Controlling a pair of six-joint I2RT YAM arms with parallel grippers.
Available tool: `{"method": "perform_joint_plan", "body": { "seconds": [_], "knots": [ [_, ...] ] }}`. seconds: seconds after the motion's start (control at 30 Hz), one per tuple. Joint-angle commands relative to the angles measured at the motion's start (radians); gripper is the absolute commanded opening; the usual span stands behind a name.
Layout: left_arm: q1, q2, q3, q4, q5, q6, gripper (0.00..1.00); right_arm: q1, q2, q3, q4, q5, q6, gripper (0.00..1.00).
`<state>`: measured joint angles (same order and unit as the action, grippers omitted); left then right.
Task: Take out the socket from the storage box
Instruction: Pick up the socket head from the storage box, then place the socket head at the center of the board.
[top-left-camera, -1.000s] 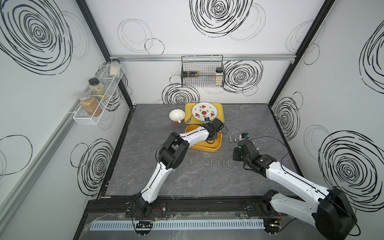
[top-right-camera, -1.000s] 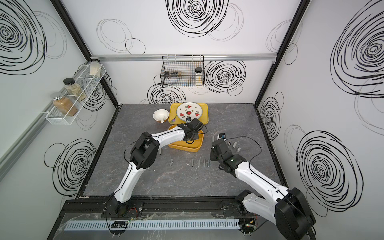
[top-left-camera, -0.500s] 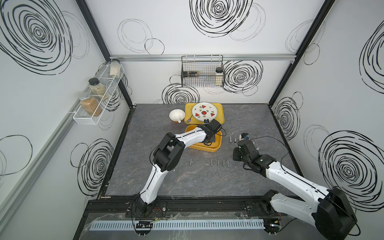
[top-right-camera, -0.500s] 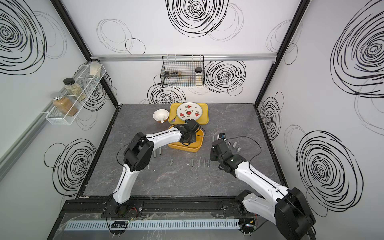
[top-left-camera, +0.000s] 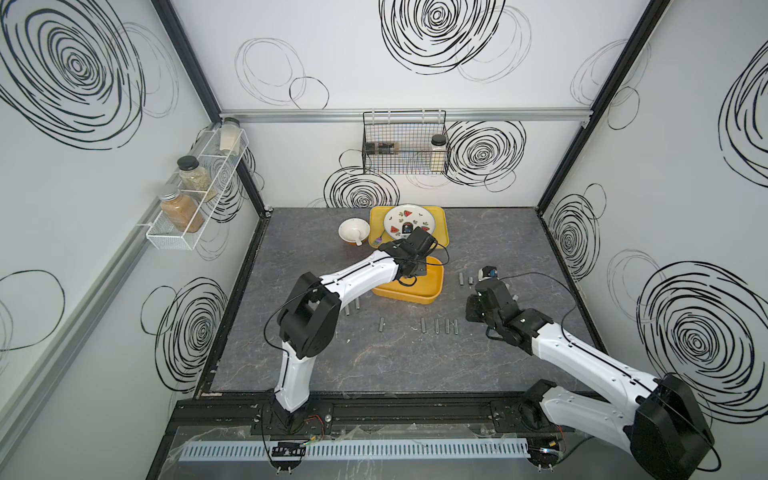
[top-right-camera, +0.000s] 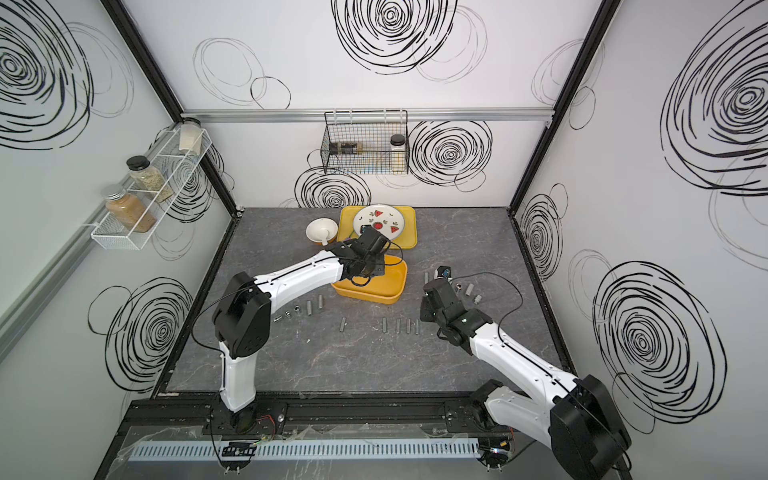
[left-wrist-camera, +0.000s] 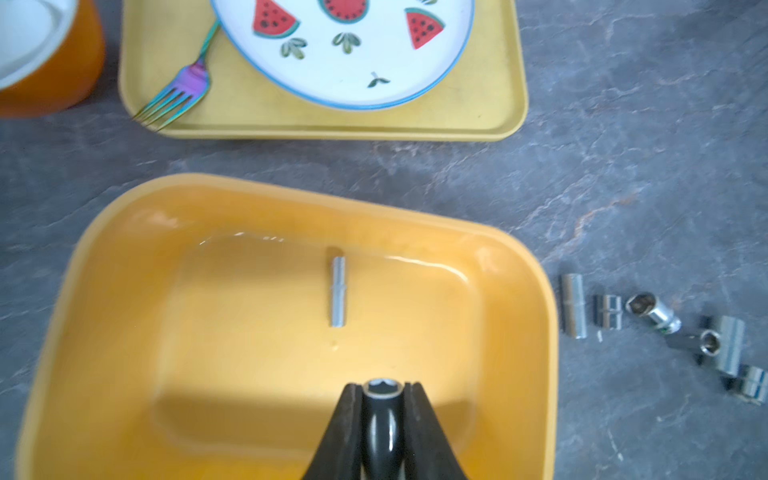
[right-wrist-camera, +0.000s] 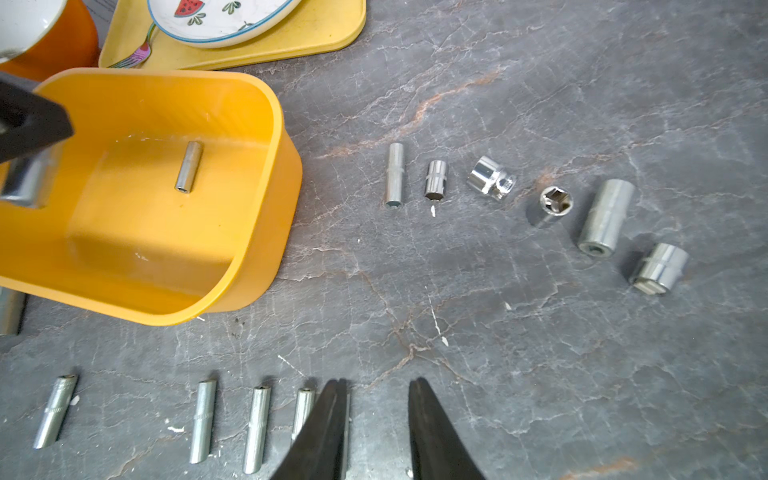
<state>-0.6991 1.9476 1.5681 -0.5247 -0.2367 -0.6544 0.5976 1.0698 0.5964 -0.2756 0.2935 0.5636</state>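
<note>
The storage box (top-left-camera: 432, 289) (top-right-camera: 392, 286) is a deep yellow-orange tub in mid-table. My left gripper (left-wrist-camera: 381, 388) hangs over its inside, shut on a chrome socket (left-wrist-camera: 381, 428) whose hex mouth shows between the fingertips. In the right wrist view that held socket (right-wrist-camera: 25, 178) sits under a black finger (right-wrist-camera: 29, 124) at the box's left end. A slim socket (left-wrist-camera: 338, 291) (right-wrist-camera: 189, 166) lies on the box floor. My right gripper (right-wrist-camera: 376, 386) is open low over the table, right of the box, at the end of a row of slim sockets (right-wrist-camera: 257, 428).
Several sockets lie on the table: a row in front of the box (top-left-camera: 436, 326), a group to its right (right-wrist-camera: 490, 183), some to its left (top-right-camera: 309, 307). Behind the box stand a flat yellow tray (top-left-camera: 441, 216) with a watermelon plate (top-left-camera: 409, 218) and a white bowl (top-left-camera: 353, 230).
The left arm's elbow has swung leftward while its gripper stays over the box with the socket. The right arm has not moved.
</note>
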Motion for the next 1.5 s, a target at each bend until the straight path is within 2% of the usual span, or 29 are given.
{"method": "perform_joint_plan", "body": {
  "seconds": [0.0, 0.17, 0.3, 0.47, 0.63, 0.7, 1.0, 1.2, 1.47],
  "knots": [
    [0.072, -0.117, -0.107, 0.013, -0.001, -0.013, 0.08, -0.005, -0.002, 0.003, 0.01, -0.009, -0.008, 0.31],
    [0.158, -0.29, -0.294, 0.004, 0.021, -0.041, 0.09, -0.005, 0.006, 0.006, 0.018, -0.03, -0.01, 0.3],
    [0.237, -0.422, -0.425, -0.01, 0.08, -0.051, 0.09, -0.005, 0.007, 0.006, 0.021, -0.042, -0.01, 0.3],
    [0.339, -0.562, -0.536, -0.052, 0.043, -0.051, 0.1, -0.005, 0.004, 0.001, 0.03, -0.061, -0.01, 0.3],
    [0.44, -0.659, -0.66, -0.078, -0.028, -0.133, 0.13, -0.005, 0.012, 0.002, 0.033, -0.08, -0.01, 0.3],
    [0.48, -0.69, -0.718, -0.065, -0.017, -0.152, 0.14, -0.005, 0.01, -0.001, 0.037, -0.09, -0.01, 0.3],
    [0.541, -0.703, -0.879, -0.008, -0.1, -0.232, 0.14, -0.005, -0.012, -0.016, 0.051, -0.144, -0.013, 0.3],
    [0.555, -0.648, -0.927, -0.004, -0.119, -0.269, 0.14, -0.005, -0.024, -0.018, 0.054, -0.169, -0.015, 0.3],
    [0.556, -0.637, -0.967, 0.025, -0.118, -0.278, 0.2, -0.005, -0.031, -0.023, 0.058, -0.187, -0.014, 0.3]
  ]
}}
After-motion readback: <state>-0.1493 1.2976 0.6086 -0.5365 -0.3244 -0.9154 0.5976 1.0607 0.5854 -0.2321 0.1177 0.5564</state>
